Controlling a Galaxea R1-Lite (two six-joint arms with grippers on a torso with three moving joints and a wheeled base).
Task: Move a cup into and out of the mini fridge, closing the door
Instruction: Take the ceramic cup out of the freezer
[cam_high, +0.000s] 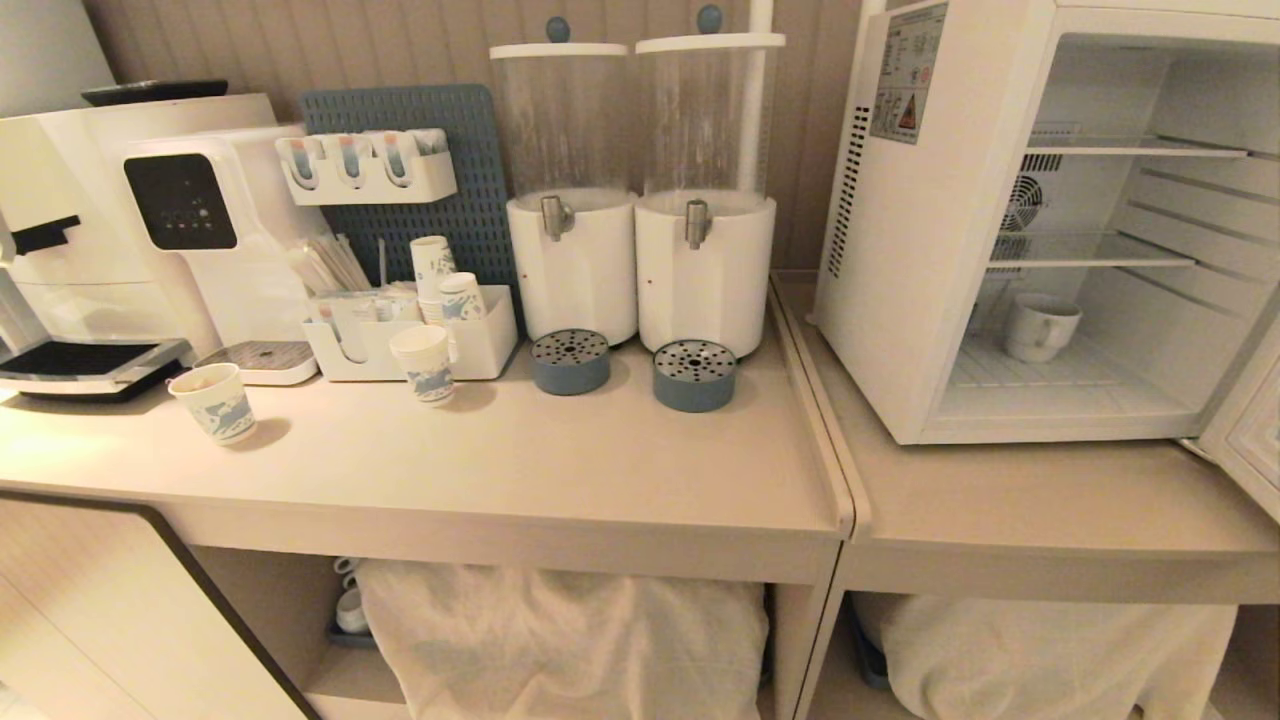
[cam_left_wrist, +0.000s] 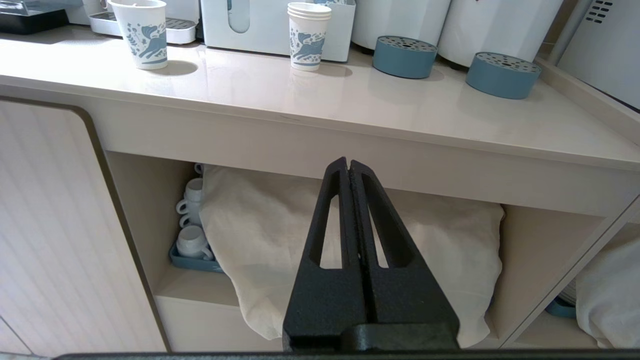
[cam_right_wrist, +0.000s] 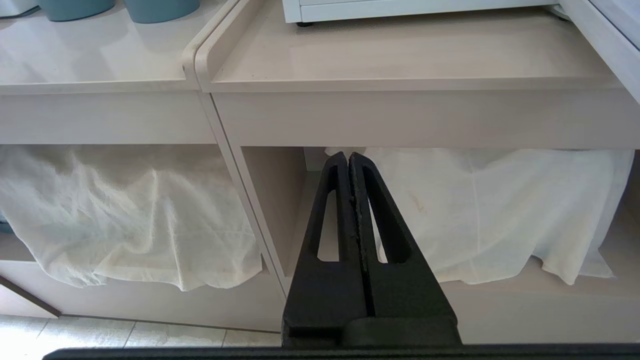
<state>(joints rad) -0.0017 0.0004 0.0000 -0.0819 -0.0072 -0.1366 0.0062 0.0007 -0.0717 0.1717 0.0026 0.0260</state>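
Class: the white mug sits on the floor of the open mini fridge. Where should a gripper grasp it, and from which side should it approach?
Probably the cup body or rim, approached level through the mini fridge open front. It stands upright with its handle toward that opening, and the wire shelf above it likely blocks a top-down reach.

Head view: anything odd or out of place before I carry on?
Only the mini fridge: its door hangs open at the right edge, with the cup upright on the bottom shelf inside. No spills or tipped items on the counter. Both grippers are shut and empty, below counter level.
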